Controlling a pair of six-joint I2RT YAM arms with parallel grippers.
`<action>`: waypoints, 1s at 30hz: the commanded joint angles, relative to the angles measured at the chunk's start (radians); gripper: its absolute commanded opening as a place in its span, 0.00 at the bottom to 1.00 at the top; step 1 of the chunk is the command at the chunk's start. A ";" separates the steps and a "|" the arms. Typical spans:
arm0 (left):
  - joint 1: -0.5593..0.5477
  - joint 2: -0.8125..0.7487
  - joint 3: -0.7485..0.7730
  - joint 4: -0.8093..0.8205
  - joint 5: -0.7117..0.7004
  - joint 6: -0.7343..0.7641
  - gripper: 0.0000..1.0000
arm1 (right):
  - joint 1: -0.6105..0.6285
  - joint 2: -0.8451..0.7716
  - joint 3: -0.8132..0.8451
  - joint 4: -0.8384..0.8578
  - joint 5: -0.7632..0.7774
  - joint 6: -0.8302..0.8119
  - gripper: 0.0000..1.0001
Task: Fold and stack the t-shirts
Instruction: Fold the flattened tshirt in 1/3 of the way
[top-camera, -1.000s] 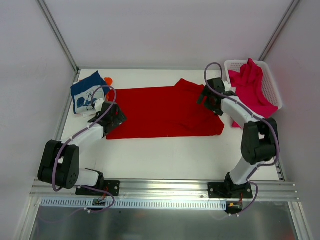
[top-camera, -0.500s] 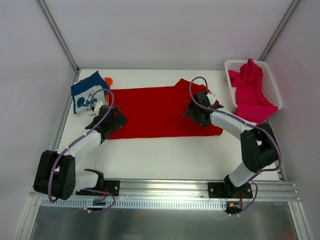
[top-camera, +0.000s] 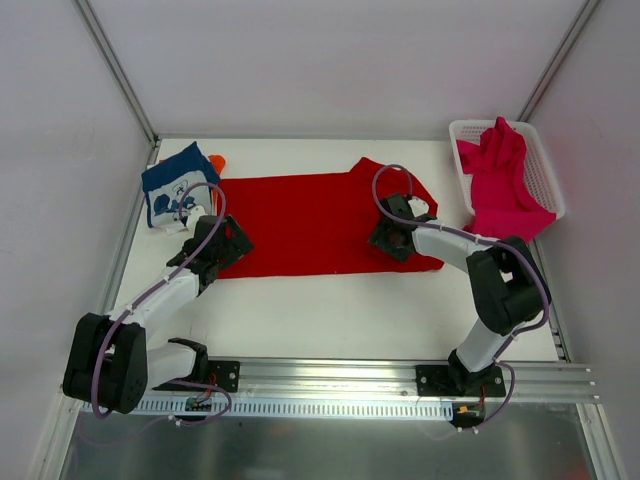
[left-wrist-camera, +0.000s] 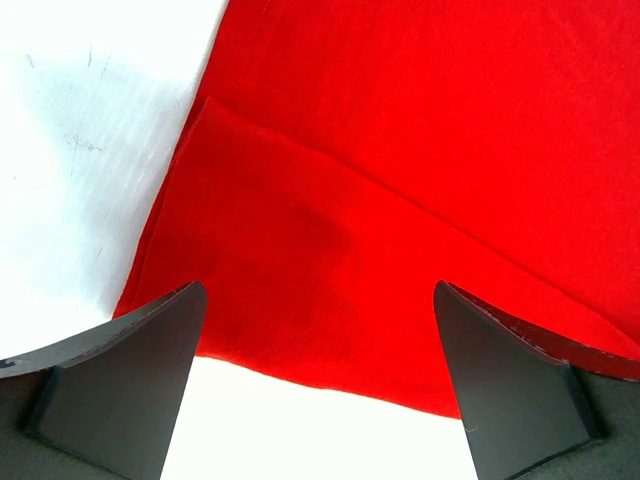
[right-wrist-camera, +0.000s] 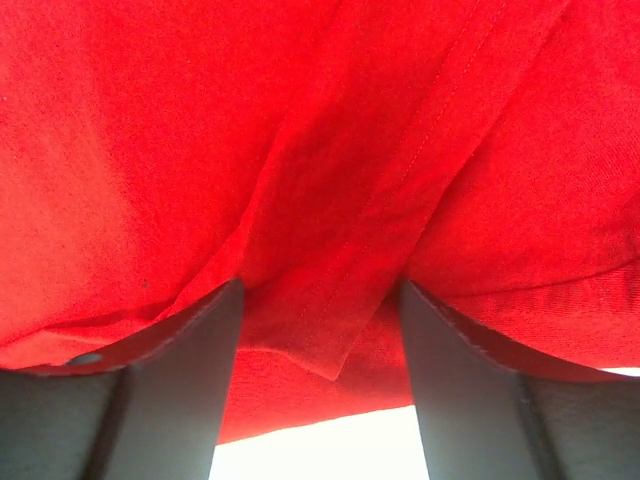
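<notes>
White tabletop (top-camera: 330, 300): navy shirt (top-camera: 172, 188) looks folded, red shirt (top-camera: 310, 225) mid-fold, left gripper (left-wrist-camera: 318, 295) and right gripper (right-wrist-camera: 320, 290) spread open over its hem, pink shirt (top-camera: 505, 185) waiting.

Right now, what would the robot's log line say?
left gripper: open over red t-shirt, near-left corner | right gripper: open around a red fold | pink t-shirt: in basket

Four t-shirts (top-camera: 310, 225), one basket (top-camera: 547, 168), two arms (top-camera: 160, 290)
</notes>
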 joint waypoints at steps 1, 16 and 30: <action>0.006 -0.018 -0.007 0.020 0.022 0.027 0.99 | 0.006 0.005 -0.005 0.035 0.010 0.025 0.61; 0.007 0.002 -0.015 0.026 0.017 0.015 0.99 | 0.017 -0.024 0.015 -0.018 0.039 -0.008 0.32; 0.006 0.021 -0.018 0.026 0.014 0.017 0.99 | 0.014 0.082 0.322 -0.138 0.106 -0.118 0.29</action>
